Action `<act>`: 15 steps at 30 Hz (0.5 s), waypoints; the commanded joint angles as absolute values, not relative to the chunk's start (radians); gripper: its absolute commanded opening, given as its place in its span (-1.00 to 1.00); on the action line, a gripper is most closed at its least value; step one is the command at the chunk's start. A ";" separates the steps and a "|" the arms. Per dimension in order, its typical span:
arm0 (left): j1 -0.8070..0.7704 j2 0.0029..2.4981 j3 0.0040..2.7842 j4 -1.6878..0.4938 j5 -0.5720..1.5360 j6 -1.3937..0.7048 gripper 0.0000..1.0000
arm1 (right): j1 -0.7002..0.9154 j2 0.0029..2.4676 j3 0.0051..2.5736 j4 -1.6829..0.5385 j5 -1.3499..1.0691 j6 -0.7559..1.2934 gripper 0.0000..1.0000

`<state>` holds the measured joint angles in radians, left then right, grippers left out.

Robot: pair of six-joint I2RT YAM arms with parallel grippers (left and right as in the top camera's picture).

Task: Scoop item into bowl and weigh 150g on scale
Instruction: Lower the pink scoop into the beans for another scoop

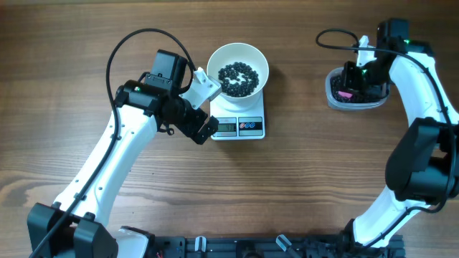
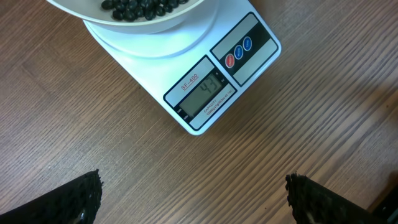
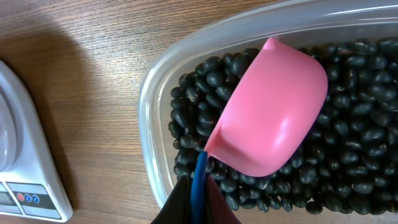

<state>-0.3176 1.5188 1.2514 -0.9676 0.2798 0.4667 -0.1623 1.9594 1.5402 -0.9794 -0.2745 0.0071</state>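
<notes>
**woodnerd:** so what's the whole thing sitting on?

**benchguy:** just a table (image 1: 301, 186). Brown wood-look top, grain running left to right across the full width. There's a wavy, swirly grain patch down in the near-left corner.

**woodnerd:** planks or one sheet?

**benchguy:** the close-up views show thin straight grain lines, no seams between boards. Finish looks pretty matte. Light's even and soft, shadows are pale with fuzzy edges. A black rail (image 1: 237, 249) runs along the near edge.
</notes>
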 commanded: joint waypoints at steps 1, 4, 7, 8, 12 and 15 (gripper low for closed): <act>-0.312 1.525 1.259 -0.965 0.299 0.483 1.00 | -0.244 2.005 1.518 -0.944 -0.431 -0.001 -0.91; -0.312 1.525 1.259 -0.965 0.298 0.483 1.00 | -0.294 2.005 1.518 -0.954 -0.575 -0.001 -0.91; -0.312 1.525 1.259 -0.965 0.298 0.483 1.00 | -0.331 2.005 1.517 -0.955 -0.625 -0.001 -0.91; -0.312 1.525 1.259 -0.965 0.298 0.483 1.00 | -0.345 2.005 1.517 -0.956 -0.648 -0.001 -0.91; -0.312 1.525 1.259 -0.965 0.299 0.483 1.00 | -0.405 2.005 1.517 -0.956 -0.735 -0.001 -0.91; -0.312 1.525 1.259 -0.965 0.298 0.483 1.00 | -0.439 2.005 1.516 -0.966 -0.753 -0.007 -0.91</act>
